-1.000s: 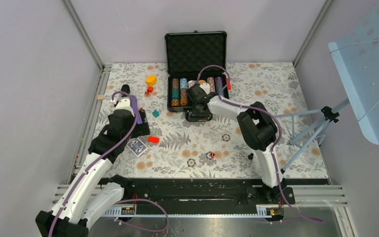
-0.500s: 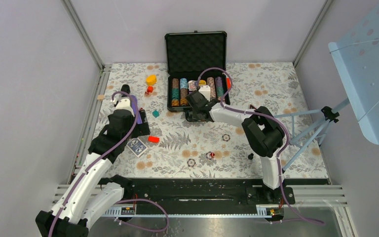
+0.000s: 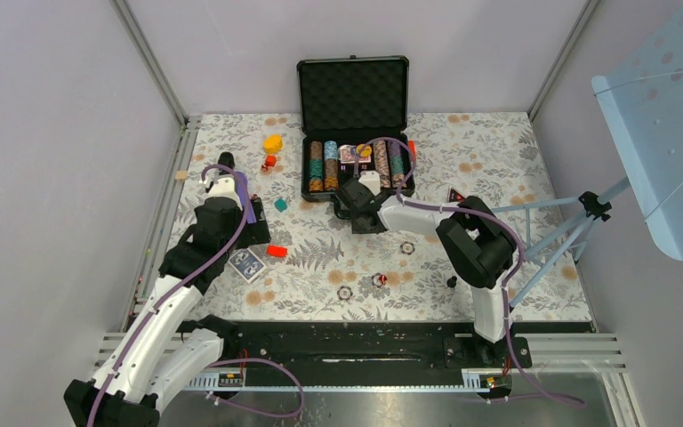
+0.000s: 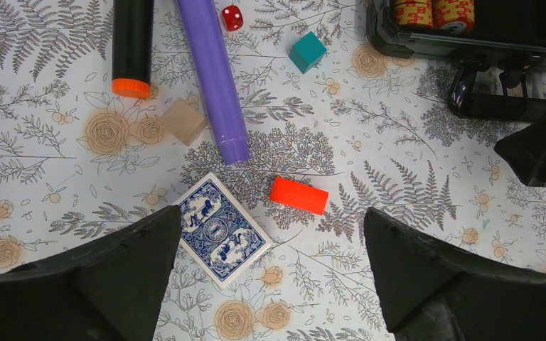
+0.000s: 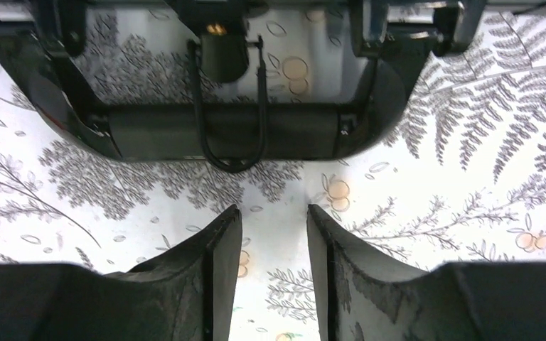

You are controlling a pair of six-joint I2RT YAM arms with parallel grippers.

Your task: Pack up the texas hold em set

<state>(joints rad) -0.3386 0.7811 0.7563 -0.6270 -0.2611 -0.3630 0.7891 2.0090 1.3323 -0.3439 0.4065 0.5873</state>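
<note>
The black case (image 3: pixel 353 194) lies open at the back with its foam lid (image 3: pixel 353 93) upright and rows of striped chips (image 3: pixel 324 165) inside. My right gripper (image 3: pixel 362 206) hovers low just in front of the case. In its wrist view the case handle (image 5: pixel 231 131) lies right ahead of the open, empty gripper (image 5: pixel 271 209). Three loose chips (image 3: pixel 406 247) lie on the mat. My left gripper (image 4: pixel 272 214) hangs wide open above the blue card deck (image 4: pixel 220 229), holding nothing; the deck (image 3: pixel 247 263) lies left of centre.
An orange block (image 4: pixel 298 195), a teal block (image 4: pixel 307 51), a wooden block (image 4: pixel 183 121), a red die (image 4: pixel 232 17), a purple cylinder (image 4: pixel 213 78) and a black cylinder (image 4: pixel 132 46) lie around the deck. A yellow piece (image 3: pixel 272 142) sits left of the case. A tripod (image 3: pixel 578 222) stands right.
My right gripper has drawn back from the case's handle to the mat in front of it. The left arm has not moved.
</note>
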